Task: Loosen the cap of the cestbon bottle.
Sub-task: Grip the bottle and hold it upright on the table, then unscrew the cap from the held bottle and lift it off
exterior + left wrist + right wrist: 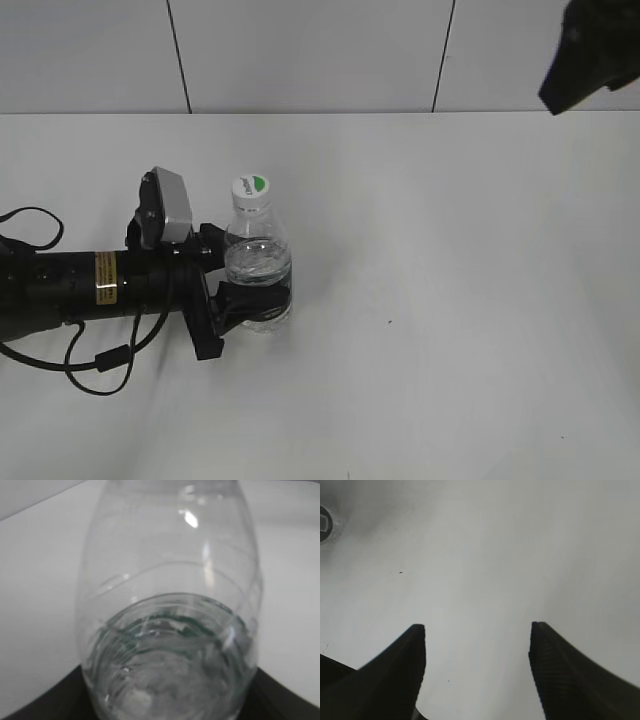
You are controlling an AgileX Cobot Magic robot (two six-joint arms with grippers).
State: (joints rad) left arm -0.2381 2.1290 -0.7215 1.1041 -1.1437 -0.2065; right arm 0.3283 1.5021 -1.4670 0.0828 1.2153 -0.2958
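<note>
A: What is the surface, and the room behind it?

B: A plain white table (pixel 450 330), with a few tiny dark specks. Behind it stands a pale wall (pixel 310 55) of panels, with thin dark seams between them.

A: Where is the bottle?

B: The bottle (pixel 257 262) stands upright on the left half of the table. The white cap (pixel 250 190) with a green mark sits on its neck. The left gripper (pixel 240 290) reaches in from the left and is closed around the lower body of the bottle.

A: And the right gripper?

B: The right gripper (pixel 477 675) hangs above bare table, its two dark fingers (pixel 400 670) wide apart, holding nothing. In the exterior view only a dark piece of that arm shows in the top right corner, cut off by the edge.

A: What is hard to see?

B: The left wrist view is filled with the blurred clear bottle; the label I cannot read. The gripper covers part of the lower body of the bottle.
</note>
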